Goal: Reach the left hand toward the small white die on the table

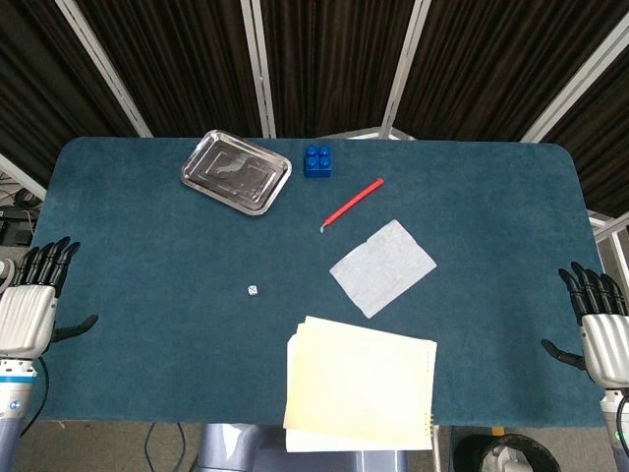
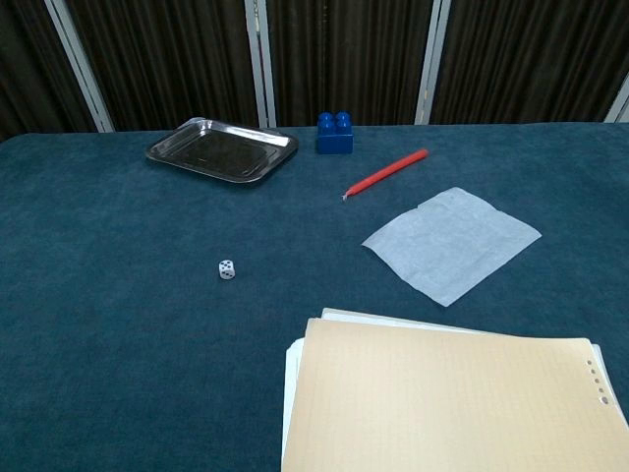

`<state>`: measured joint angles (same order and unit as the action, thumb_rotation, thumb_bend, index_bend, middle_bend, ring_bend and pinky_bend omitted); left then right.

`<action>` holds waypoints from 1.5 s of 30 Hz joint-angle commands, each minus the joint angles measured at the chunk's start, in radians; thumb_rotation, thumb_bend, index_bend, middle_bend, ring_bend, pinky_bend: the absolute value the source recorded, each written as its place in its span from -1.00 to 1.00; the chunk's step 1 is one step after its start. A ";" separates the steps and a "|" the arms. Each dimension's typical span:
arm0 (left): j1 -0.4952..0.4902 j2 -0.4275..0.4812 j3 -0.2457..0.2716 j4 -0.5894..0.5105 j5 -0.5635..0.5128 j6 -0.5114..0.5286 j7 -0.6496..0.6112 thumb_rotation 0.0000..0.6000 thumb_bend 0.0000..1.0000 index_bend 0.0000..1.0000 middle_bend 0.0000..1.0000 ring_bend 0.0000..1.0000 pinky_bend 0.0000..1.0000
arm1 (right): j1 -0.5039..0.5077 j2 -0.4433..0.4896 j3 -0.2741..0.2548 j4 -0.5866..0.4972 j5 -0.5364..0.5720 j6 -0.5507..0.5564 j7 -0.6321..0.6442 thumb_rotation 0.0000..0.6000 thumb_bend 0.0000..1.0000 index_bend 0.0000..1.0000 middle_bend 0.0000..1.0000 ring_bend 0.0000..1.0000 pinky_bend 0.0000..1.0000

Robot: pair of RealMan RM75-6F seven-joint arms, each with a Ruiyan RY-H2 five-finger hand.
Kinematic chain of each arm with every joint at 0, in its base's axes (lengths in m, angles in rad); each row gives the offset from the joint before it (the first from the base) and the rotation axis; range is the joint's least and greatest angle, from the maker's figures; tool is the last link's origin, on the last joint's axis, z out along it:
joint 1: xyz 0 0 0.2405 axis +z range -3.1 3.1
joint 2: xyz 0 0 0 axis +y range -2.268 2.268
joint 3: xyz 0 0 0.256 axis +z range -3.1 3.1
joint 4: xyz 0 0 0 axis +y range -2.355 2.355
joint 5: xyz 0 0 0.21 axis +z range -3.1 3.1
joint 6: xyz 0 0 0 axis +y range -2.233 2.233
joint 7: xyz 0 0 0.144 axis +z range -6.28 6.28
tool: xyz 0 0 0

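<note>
The small white die [image 1: 253,291] lies alone on the blue table cloth, left of the middle; the chest view shows the die [image 2: 227,269] with dark pips. My left hand [image 1: 34,295] hovers at the table's left edge, fingers spread and empty, well to the left of the die. At the right edge my right hand [image 1: 598,320] is also spread with nothing in it. Neither hand appears in the chest view.
A steel tray [image 1: 236,172] sits at the back left, a blue brick [image 1: 317,160] beside it. A red candle [image 1: 352,204] and a white paper sheet [image 1: 382,266] lie right of centre. A cream notepad [image 1: 361,383] overhangs the front edge.
</note>
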<state>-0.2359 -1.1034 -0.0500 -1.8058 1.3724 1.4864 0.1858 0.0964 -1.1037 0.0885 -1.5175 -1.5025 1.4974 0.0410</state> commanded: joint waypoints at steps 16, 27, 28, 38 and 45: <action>-0.150 -0.120 -0.030 -0.034 -0.024 -0.259 0.106 1.00 0.32 -1.00 0.98 0.89 1.00 | 0.003 0.002 0.004 -0.006 0.012 -0.012 -0.006 1.00 -1.00 -1.00 -1.00 -1.00 -1.00; -0.393 -0.364 -0.086 0.058 -0.386 -0.609 0.258 1.00 0.92 -1.00 1.00 0.95 1.00 | 0.019 -0.010 0.016 0.013 0.057 -0.057 -0.020 1.00 -1.00 -1.00 -1.00 -1.00 -1.00; -0.405 -0.379 -0.086 0.065 -0.418 -0.612 0.275 1.00 0.92 -1.00 1.00 0.95 1.00 | 0.021 -0.011 0.016 0.015 0.061 -0.062 -0.021 1.00 -1.00 -1.00 -1.00 -1.00 -1.00; -0.474 -0.437 -0.074 0.093 -0.557 -0.607 0.334 1.00 0.92 -1.00 1.00 0.95 1.00 | 0.024 -0.018 0.018 0.023 0.076 -0.077 -0.028 1.00 -1.00 -1.00 -1.00 -1.00 -1.00; -0.490 -0.445 -0.053 0.117 -0.605 -0.606 0.324 1.00 0.92 -1.00 1.00 0.95 1.00 | 0.027 -0.020 0.018 0.029 0.079 -0.083 -0.025 1.00 -1.00 -1.00 -1.00 -1.00 -1.00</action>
<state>-0.7240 -1.5468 -0.1048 -1.6911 0.7697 0.8798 0.5114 0.1232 -1.1233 0.1067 -1.4887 -1.4231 1.4146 0.0159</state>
